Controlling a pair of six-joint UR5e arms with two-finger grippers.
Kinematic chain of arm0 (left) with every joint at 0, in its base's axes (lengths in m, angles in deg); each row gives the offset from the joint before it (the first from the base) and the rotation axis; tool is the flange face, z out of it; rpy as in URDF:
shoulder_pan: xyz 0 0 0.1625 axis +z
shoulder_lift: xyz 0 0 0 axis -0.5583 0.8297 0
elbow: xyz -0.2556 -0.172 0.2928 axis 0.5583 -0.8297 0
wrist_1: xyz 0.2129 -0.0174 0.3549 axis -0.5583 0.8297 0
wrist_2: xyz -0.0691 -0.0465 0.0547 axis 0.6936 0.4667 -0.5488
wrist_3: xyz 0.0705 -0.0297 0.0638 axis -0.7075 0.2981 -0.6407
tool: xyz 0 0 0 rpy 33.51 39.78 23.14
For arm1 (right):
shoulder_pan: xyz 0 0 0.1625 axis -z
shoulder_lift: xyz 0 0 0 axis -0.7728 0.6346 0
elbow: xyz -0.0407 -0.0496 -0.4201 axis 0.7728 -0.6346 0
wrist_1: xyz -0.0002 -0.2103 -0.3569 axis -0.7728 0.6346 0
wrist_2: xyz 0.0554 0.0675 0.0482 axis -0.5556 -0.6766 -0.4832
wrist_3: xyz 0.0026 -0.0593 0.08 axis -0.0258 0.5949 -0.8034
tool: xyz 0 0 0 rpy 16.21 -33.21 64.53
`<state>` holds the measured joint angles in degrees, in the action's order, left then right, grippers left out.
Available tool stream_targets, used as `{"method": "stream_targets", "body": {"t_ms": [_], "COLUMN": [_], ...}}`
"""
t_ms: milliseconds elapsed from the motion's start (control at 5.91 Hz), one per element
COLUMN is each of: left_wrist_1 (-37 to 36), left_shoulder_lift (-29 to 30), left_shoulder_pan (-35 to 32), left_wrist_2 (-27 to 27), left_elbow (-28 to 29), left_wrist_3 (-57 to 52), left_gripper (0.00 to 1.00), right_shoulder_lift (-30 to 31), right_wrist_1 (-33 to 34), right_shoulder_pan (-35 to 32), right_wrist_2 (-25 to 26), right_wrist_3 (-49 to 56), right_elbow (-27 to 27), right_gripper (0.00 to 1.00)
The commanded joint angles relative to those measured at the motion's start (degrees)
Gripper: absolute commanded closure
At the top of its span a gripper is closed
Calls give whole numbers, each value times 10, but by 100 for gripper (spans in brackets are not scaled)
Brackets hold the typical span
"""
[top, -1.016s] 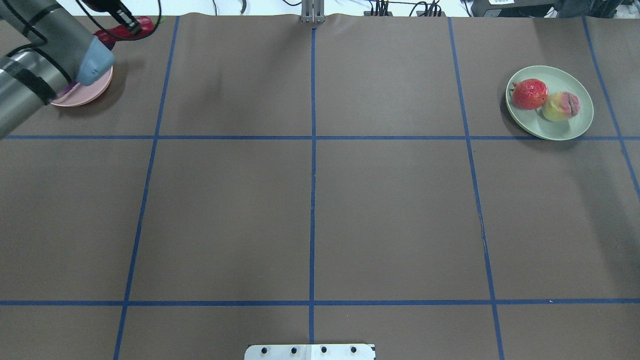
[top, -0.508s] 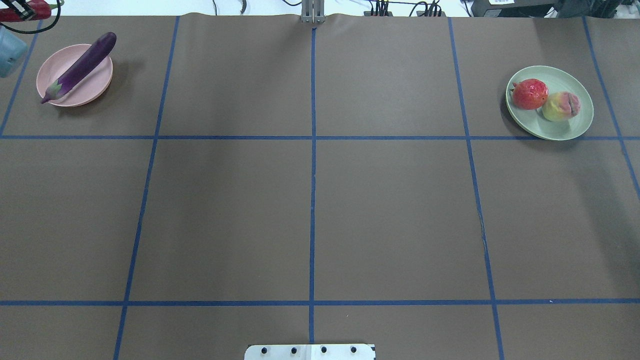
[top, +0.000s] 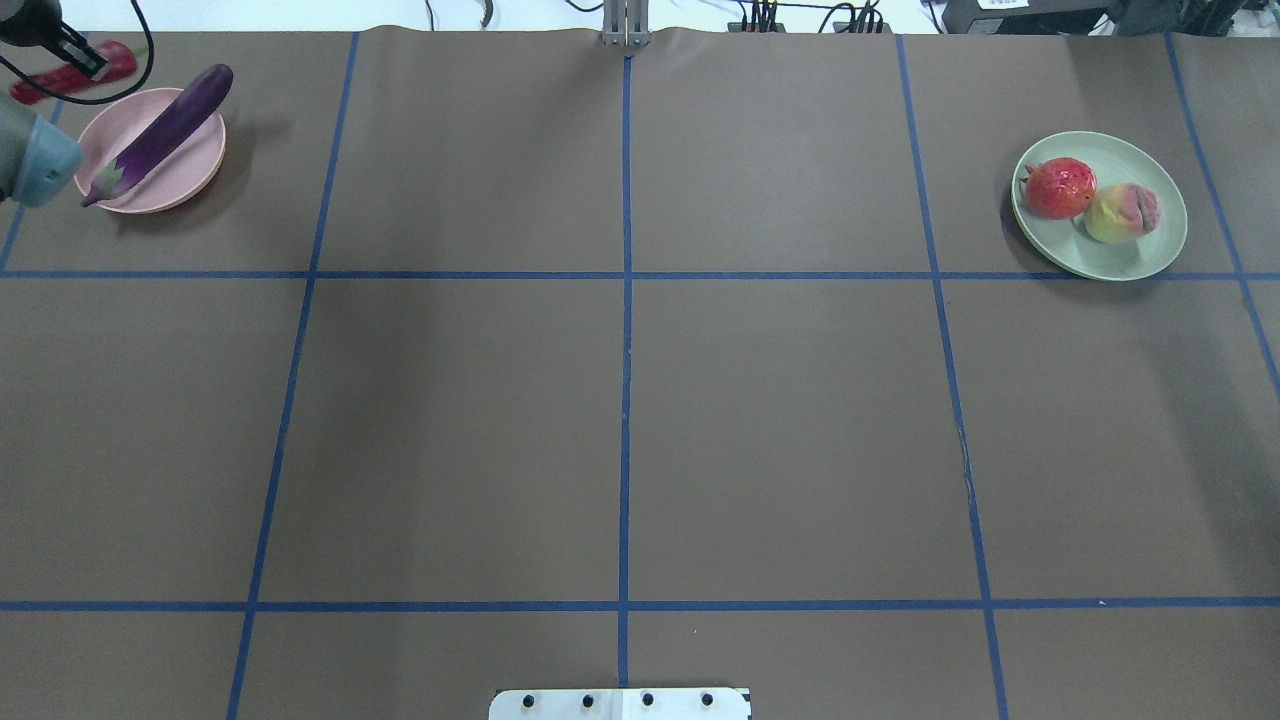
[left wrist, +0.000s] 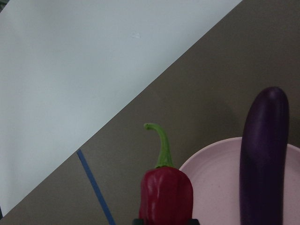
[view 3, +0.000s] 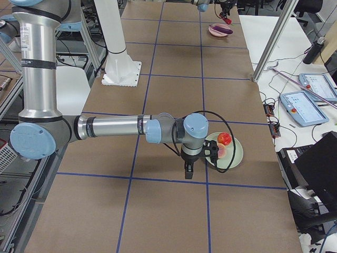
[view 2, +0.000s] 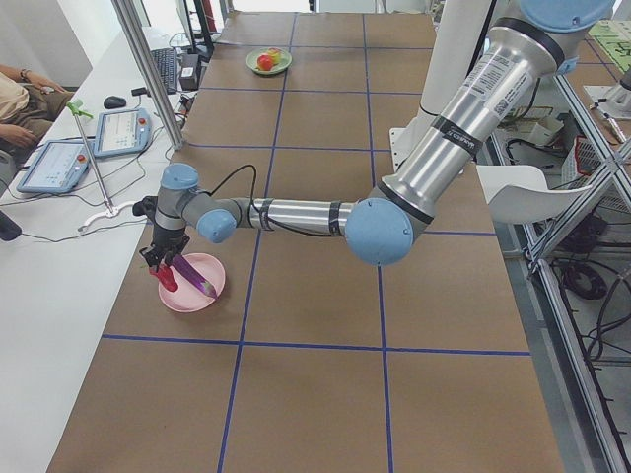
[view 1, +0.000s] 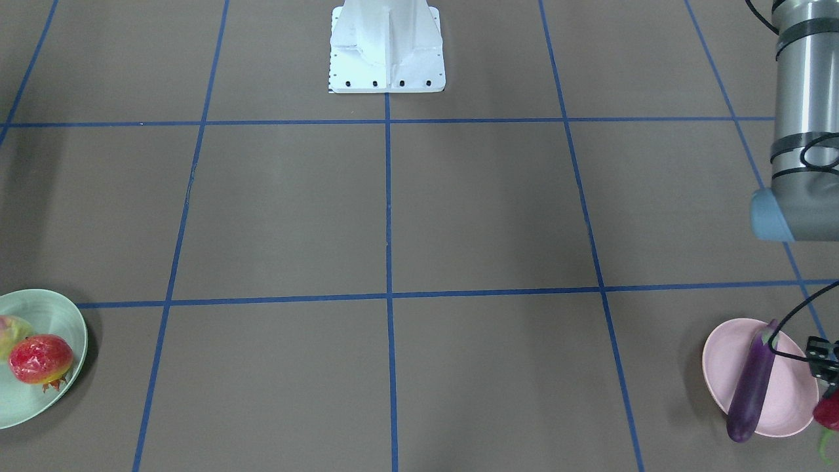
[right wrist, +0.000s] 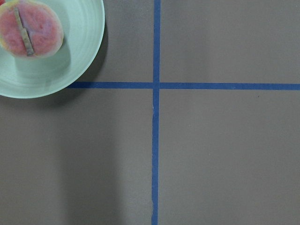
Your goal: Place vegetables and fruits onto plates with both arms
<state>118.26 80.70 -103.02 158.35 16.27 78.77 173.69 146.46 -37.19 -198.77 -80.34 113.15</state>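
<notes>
My left gripper is opening around the red chili pepper and holds it just beyond the far left rim of the pink plate. The purple eggplant lies slantwise across that plate. In the left wrist view the chili hangs beside the plate's rim, with the eggplant to its right. The pomegranate and the peach sit on the green plate. My right gripper hangs near the green plate; I cannot tell if it is open.
The brown table cover carries a grid of blue tape lines. The white robot base stands at the near middle edge. The left arm's elbow reaches over the table's left side. A metal post stands at the far edge.
The left arm swung left off the pink plate, uncovering the eggplant, then came partly back. The chili stays in the gripper. The fruits and the green plate have not moved.
</notes>
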Motion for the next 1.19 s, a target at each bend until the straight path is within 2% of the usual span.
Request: {"method": "stream_targets", "body": {"t_ms": [0,169,339,508,847,1016], "left_wrist_1": [61,85,53,-17,-167,-253], "left_shoulder_lift": [-28,-38,-34,-34,-52,-79], "left_shoulder_pan": [26,25,19,-6,-99,-137], "left_wrist_2": [1,4,50,108,225,233], "left_elbow": [0,-6,-32,-92,-186,-246], "left_wrist_3": [31,30,30,30,-4,-24], "left_gripper": [0,0,0,0,0,0], "right_shoulder_lift": [-1,-1,-1,-2,-4,-7], "right_wrist_1": [0,0,0,0,0,0], "right_shoulder_pan": [0,0,0,0,0,0], "right_wrist_2": [0,0,0,0,1,1], "right_wrist_3": [1,1,1,1,-1,-2], "right_elbow": [0,0,0,0,0,0], "right_gripper": [0,0,0,0,0,0]}}
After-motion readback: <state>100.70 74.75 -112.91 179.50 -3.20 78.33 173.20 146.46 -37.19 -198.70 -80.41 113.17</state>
